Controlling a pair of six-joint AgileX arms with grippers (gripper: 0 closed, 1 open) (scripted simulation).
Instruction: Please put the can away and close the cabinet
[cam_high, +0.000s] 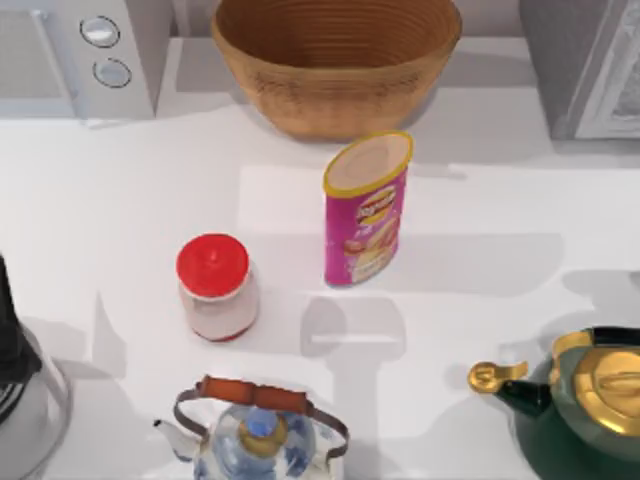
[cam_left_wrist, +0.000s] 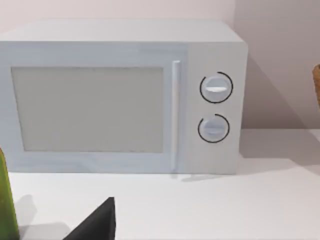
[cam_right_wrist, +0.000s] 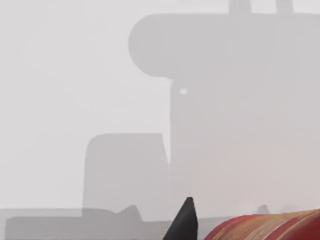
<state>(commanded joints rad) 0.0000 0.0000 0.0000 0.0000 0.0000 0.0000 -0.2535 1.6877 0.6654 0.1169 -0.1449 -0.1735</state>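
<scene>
tall pink cardboard crisp can (cam_high: 366, 210) upright mid-table, before the woven basket (cam_high: 336, 62)
ungrasped; whether either gripper is open i cannot tell; better to close around its middle, keeping clear of the red-lidded jar (cam_high: 215, 286)

The white tabletop (cam_high: 500, 300) carries a pink can (cam_high: 366, 210) standing upright near its middle, a red-capped jar (cam_high: 216, 288) to its left, a wicker basket (cam_high: 336, 60) behind, a microwave (cam_high: 75, 55) at the back left, a green teapot (cam_high: 585, 400) at the front right, and a blue-patterned kettle (cam_high: 258, 435) in front.
</scene>
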